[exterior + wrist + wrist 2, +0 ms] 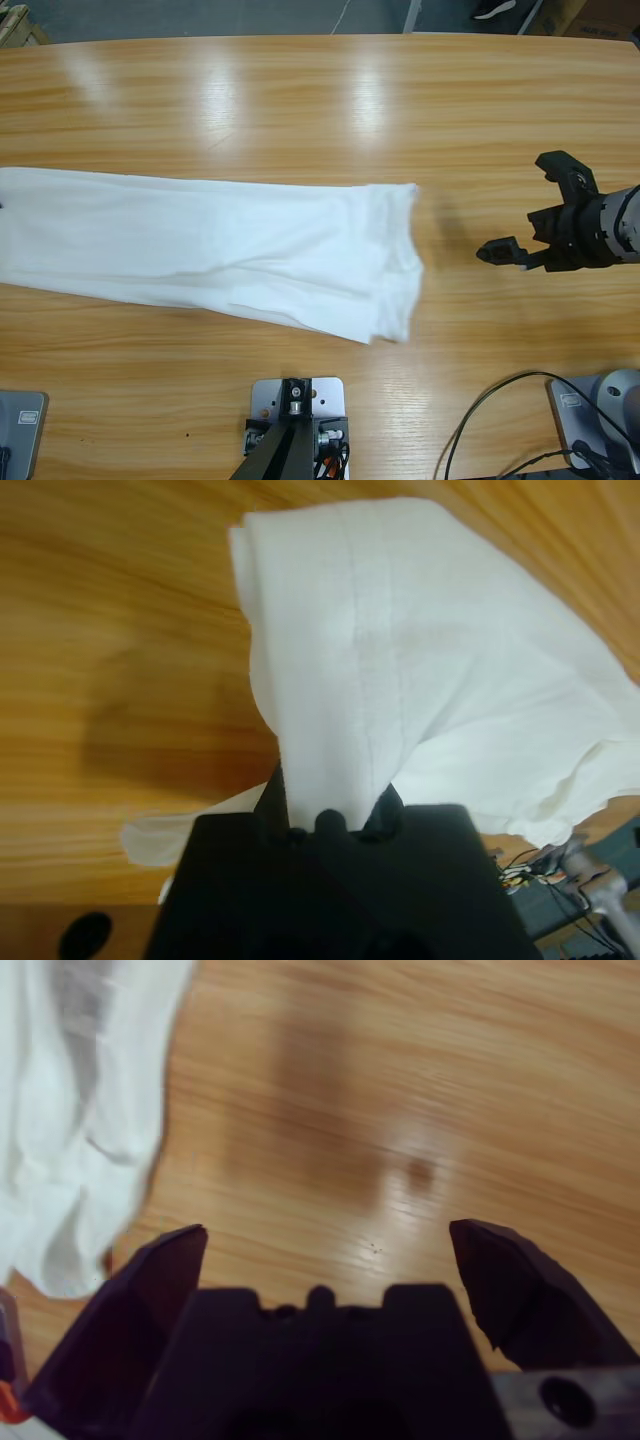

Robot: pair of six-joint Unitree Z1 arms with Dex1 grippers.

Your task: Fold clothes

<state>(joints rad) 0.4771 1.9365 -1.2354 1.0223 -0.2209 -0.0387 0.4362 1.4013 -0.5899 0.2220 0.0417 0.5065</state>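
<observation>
While the white T-shirt [210,250] lies folded into a long band across the left and middle of the wooden table [330,100], its one end runs off the left edge of the high view and its other end, bunched into soft vertical folds, stops just right of the table's middle. No collar, lettering or label can be made out on the exposed cloth.

Right gripper [535,215]: enters from the right edge of the high view and points toward the bunched end of the shirt. Its two black jaws stand wide apart with nothing between them. Bare wood separates the fingertips from the cloth; the nearer jaw tip is near the shirt's end but clearly apart from it. In the right wrist view the right gripper [325,1245] shows the same spread jaws over bare table, with the shirt [80,1110] off to the upper left, not touching either jaw.

Left gripper [330,815]: not visible in the high view. In the left wrist view its jaws are closed together on a fold of the shirt [420,670]; the cloth rises straight out of the pinch and fans upward and to the right, a stitched seam running down into the grip. A small flap of the cloth also shows to the left of the gripper body, above the wood.
</observation>
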